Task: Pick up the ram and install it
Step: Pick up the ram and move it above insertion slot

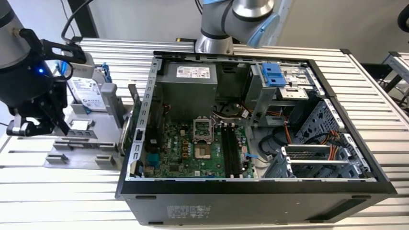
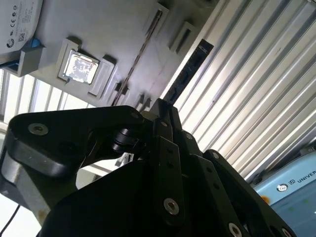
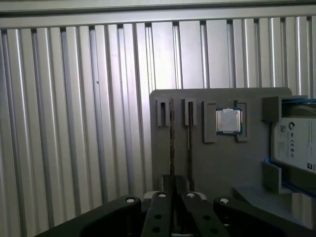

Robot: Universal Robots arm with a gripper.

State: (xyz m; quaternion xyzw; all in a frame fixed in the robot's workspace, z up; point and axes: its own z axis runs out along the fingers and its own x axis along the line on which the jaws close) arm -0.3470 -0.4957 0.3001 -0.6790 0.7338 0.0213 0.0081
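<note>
The jaws pinch the ram [image 2: 187, 73], its dark length jutting out beyond their tips.

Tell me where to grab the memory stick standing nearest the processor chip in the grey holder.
Best pinch the memory stick across its two flat faces at mid-length, coming straight down onto its top edge. It stands on edge in a narrow slot of the holder, so the thin upper edge is the part in reach, and the processor chip sits close beside it.
</note>
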